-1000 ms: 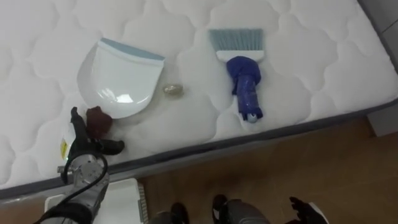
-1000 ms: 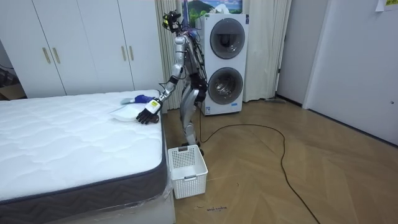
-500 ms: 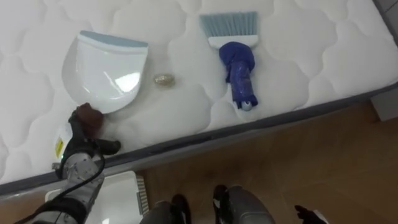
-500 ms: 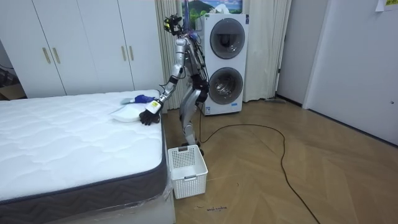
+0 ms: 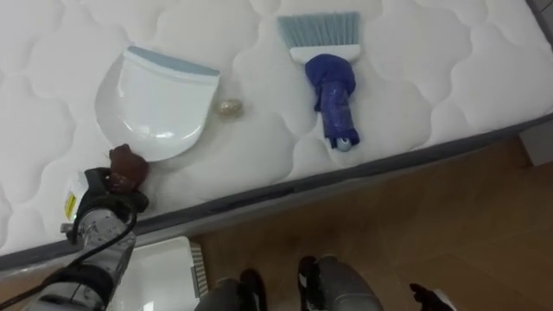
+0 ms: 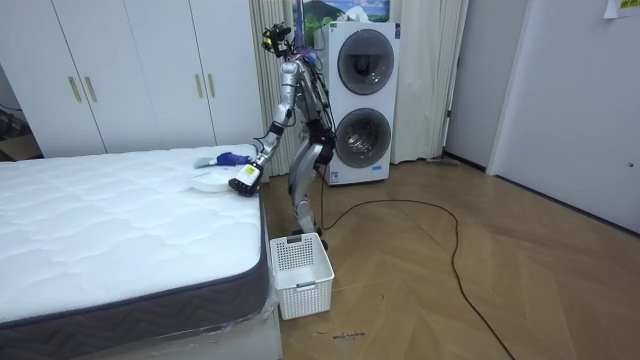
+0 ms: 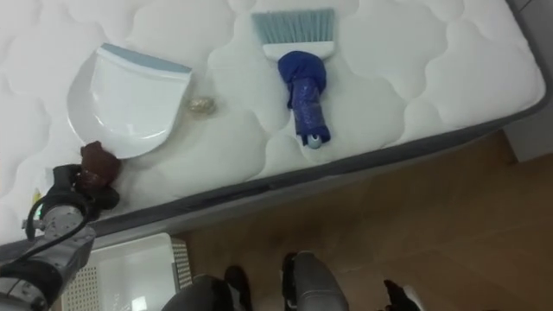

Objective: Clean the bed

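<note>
At the lower left of the eye views I note the left hand [image 5: 102, 206] at the near edge of the bed [image 5: 432, 78], its dark fingers curled about the brown handle [image 5: 128, 166] of the dustpan [image 5: 155, 108]. Below it, at the bottom left, a white basket [image 5: 164, 276] stands on the wood floor [image 5: 415, 225] against the bed's side. The dustpan is white with a blue-grey lip and lies flat on the quilted mattress in the upper left, lip pointing up the frame. Just beside its right edge, apart from it, sits a small crumpled scrap [image 5: 229, 107]. Right of centre lies a brush [image 5: 333, 86] with a blue handle and pale blue bristles, bristles toward the top of the frame, well apart from the dustpan. At the bottom right edge I see the right hand [image 5: 428, 298] low over the floor; I cannot tell its state. In the room view the robot stands at the bed's corner, leaning toward it.
</note>
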